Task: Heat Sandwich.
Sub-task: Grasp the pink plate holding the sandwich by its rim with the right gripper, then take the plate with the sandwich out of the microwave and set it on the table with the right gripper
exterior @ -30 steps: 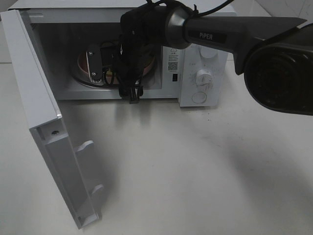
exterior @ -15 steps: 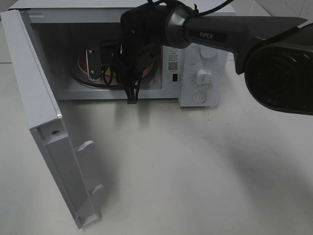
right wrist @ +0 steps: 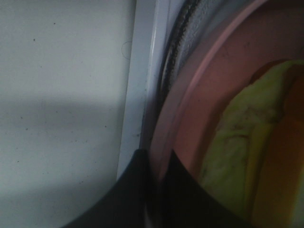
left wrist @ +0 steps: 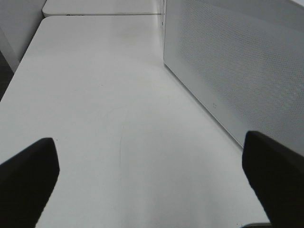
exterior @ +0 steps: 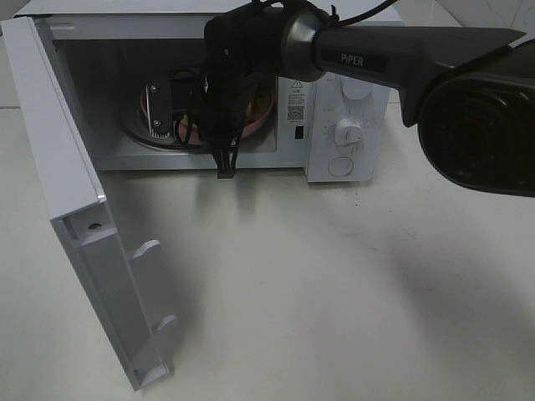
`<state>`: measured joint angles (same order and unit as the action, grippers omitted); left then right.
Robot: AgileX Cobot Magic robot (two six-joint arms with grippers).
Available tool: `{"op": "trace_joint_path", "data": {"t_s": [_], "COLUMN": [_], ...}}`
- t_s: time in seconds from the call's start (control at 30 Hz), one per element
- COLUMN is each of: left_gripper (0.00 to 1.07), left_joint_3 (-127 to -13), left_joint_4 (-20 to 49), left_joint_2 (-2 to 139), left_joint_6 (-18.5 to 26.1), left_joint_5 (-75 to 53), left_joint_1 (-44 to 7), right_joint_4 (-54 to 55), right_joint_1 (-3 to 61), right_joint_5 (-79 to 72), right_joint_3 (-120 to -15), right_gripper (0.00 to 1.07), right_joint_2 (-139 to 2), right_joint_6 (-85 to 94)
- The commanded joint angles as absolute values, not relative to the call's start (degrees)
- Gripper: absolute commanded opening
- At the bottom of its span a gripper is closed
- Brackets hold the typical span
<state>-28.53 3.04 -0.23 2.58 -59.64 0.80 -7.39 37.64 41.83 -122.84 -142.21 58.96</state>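
Note:
The white microwave stands at the back with its door swung open to the left. My right gripper reaches into the cavity and is shut on the rim of the round pink plate. The right wrist view shows the right gripper clamped on the plate's rim. The sandwich, tan-orange bread with a pale yellow-green layer, lies on the plate and peeks out behind the arm. My left gripper is open and empty above the table.
The open door juts forward along the left of the white table. A perforated white microwave panel stands beside the left gripper. The microwave's round knobs sit on its right panel. The right arm's dark body covers the upper right.
My right gripper has shifted slightly inside the cavity with the plate. More of the plate and sandwich shows to the right of the wrist. The door has not moved.

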Motion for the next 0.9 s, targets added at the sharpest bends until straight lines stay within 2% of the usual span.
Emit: {"op": "trace_joint_path", "data": {"t_s": [0.03,0.5,0.9], "left_gripper": [1.03,1.03,1.03], "left_joint_3": [-28.4,-28.4,-28.4], "left_joint_4": [3.3,3.3,3.3], "left_joint_2": [-1.8,-1.8,-1.8], "left_joint_6": [2.2,2.2,2.2], "left_joint_5": [-58.9,-58.9,-58.9], "left_joint_1": [1.0,1.0,1.0], "right_joint_4": [-6.6,-3.8,-3.8], "right_joint_1": [37.5,37.5,37.4], "right_joint_5": [45.0,46.9,42.1], "right_joint_3": [-122.9,-122.3,-111.1], "right_gripper": [0.00,0.00,0.00], "right_joint_2": [-141.9,-139.6,-132.5], "right_joint_6": [59.6,65.9,73.5]}}
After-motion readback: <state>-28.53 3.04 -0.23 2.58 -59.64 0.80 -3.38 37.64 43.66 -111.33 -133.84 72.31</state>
